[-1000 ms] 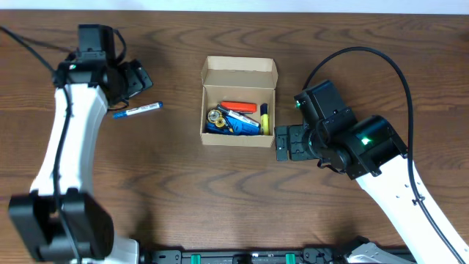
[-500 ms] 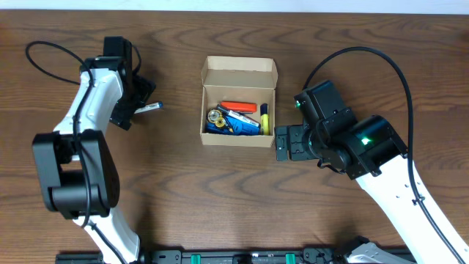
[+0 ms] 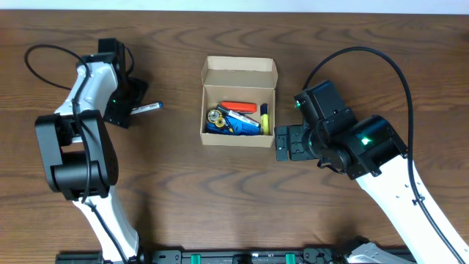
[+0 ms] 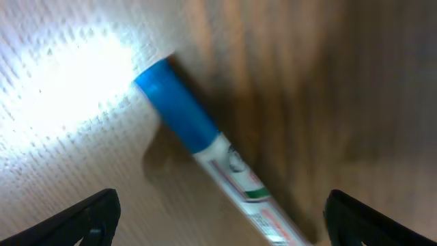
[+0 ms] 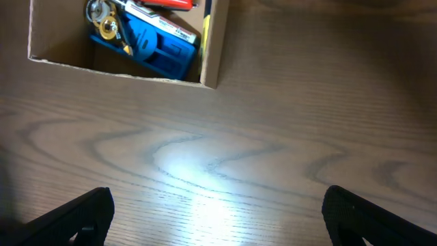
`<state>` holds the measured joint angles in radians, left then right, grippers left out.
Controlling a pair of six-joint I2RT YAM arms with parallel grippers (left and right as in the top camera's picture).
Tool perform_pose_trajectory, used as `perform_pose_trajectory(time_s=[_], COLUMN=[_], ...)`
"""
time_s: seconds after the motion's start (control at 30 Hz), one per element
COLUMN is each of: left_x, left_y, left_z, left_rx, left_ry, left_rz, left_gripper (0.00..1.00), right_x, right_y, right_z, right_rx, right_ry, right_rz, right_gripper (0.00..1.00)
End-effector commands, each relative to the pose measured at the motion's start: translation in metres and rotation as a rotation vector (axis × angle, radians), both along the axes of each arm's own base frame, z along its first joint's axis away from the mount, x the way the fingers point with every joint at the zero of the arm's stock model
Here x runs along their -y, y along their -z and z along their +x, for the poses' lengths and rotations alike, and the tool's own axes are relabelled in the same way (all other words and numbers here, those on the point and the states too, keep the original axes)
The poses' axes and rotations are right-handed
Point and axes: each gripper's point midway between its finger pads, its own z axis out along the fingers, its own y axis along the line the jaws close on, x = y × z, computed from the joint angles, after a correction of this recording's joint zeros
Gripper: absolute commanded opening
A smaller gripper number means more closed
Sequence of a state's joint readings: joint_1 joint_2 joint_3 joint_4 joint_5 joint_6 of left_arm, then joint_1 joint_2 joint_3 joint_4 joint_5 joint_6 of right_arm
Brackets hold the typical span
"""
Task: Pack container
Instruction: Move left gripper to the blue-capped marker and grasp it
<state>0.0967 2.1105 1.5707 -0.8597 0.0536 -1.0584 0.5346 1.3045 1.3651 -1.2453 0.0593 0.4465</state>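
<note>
The container point(image 3: 239, 75) is a tan cardboard box with its flap lid open, at mid-table. It holds a blue item, an orange marker, a yellow marker and a small metal piece. It also shows in the right wrist view point(image 5: 208, 55). A white marker with a blue cap point(image 3: 149, 107) lies on the table left of the box. My left gripper point(image 3: 130, 110) is open right over it; in the left wrist view the marker point(image 4: 205, 154) runs between the wide-apart fingers point(image 4: 222, 219). My right gripper point(image 3: 284, 144) is open and empty beside the box's front right corner.
The table is dark brown wood point(image 3: 220, 198). Black cables loop from both arms above the table point(image 3: 366, 55). A black rail runs along the front edge point(image 3: 242, 257).
My left arm has swung its wrist in from the upper left and come down over the blue-capped marker. The right arm and the box have not moved.
</note>
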Motion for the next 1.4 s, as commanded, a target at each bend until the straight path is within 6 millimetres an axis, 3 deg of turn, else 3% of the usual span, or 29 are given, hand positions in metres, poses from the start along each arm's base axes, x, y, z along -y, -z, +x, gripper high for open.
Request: perform_pose_trajectory(time_s=[0.0, 0.4, 0.63, 1.37], left_x=[-0.001, 0.001, -0.007, -0.019], left_y=[-0.005, 0.017, 0.017, 0.019], left_z=[0.012, -0.001, -0.002, -0.006], left_rx=[0.008, -0.084, -0.090, -0.104], left_ry=[-0.014, -0.014, -0.007, -0.002], left_rz=[-0.006, -0.023, 0.024, 0.099], left_gripper=[0.96, 1.00, 0.80, 0.80], right_x=[0.000, 0.000, 0.000, 0.000], right_y=[-0.005, -0.005, -0.005, -0.005], right_z=[0.000, 0.000, 0.000, 0.000], right_rx=[0.016, 0.016, 0.016, 0.016], right_ry=[-0.011, -0.011, -0.011, -0.011], right_rz=[0.001, 0.001, 0.001, 0.001], right_gripper=[0.99, 0.99, 0.99, 0.99])
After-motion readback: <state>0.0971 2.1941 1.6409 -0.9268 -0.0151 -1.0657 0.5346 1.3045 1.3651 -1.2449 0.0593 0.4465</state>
